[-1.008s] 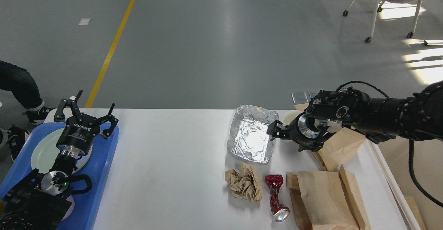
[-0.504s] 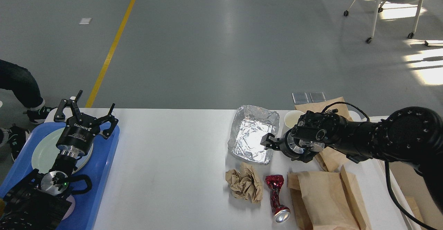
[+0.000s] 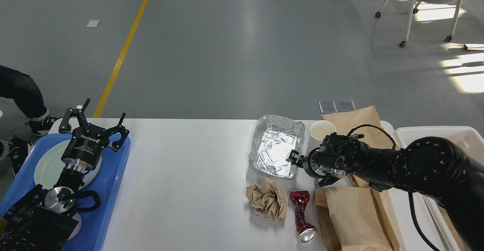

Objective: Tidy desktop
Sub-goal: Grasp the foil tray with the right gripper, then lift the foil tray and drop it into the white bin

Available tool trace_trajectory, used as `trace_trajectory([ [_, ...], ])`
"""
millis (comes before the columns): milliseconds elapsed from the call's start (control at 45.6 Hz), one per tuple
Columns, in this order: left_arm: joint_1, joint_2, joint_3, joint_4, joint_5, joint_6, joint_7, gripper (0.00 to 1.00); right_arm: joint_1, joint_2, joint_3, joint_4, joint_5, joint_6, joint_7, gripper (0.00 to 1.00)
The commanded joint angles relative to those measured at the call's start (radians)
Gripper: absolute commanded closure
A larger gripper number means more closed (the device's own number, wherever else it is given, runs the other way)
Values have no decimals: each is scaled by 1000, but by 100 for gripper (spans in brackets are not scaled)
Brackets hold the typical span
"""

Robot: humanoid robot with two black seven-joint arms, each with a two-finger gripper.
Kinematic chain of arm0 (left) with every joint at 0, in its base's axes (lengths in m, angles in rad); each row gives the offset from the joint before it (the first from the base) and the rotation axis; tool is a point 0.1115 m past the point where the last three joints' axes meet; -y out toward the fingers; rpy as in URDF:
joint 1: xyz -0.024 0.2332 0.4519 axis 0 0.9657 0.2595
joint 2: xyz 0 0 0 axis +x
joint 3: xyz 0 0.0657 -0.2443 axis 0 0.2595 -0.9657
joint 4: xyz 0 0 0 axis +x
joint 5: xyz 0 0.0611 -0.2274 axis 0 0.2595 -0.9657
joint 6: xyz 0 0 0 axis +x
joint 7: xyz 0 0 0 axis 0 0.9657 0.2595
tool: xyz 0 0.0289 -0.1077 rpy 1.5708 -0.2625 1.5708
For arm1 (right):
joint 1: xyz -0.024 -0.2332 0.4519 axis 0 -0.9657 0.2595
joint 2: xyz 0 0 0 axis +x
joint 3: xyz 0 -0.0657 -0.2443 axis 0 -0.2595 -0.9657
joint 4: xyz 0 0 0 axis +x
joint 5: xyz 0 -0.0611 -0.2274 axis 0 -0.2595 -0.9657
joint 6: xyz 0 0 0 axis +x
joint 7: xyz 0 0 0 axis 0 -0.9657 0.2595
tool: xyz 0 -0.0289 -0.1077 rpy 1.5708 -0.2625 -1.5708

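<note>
The white desktop [image 3: 181, 175] carries a crinkled foil tray [image 3: 274, 151], a crumpled brown paper ball [image 3: 266, 200], a crushed red can [image 3: 301, 215] lying on its side, a white paper cup [image 3: 321, 130] and brown paper bags [image 3: 355, 217]. My right gripper [image 3: 307, 169] hangs low beside the foil tray's near right corner, above the near bag's edge, fingers closing on the tray's rim. My left gripper [image 3: 97, 124] is open and empty over the blue tray [image 3: 113, 190] at the far left.
A pale plate [image 3: 47, 166] lies in the blue tray under my left arm. A cream-white bin [image 3: 435, 133] stands off the desktop's right edge. Another brown bag [image 3: 355, 120] lies behind the cup. A person's legs [image 3: 19, 92] are at the left, a chair [image 3: 431, 1] far right.
My right arm has dropped and drawn back toward the near side, its gripper moving down to the foil tray's near right corner. The bin at the right now shows. The left arm has not moved.
</note>
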Motion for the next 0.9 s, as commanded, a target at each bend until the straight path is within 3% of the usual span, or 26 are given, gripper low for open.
trace_trajectory([
  [0, -1, 0, 0, 0, 0, 0, 0, 3, -6, 0, 21, 5, 0, -4, 0, 79],
  [110, 1, 0, 0, 0, 0, 0, 0, 3, -8, 2, 29, 8, 0, -4, 1, 100],
  [460, -1, 0, 0, 0, 0, 0, 0, 3, 57, -6, 58, 40, 2, 1, 3, 100],
  [877, -1, 0, 0, 0, 0, 0, 0, 3, 257, -161, 119, 290, 3, 6, -2, 100],
])
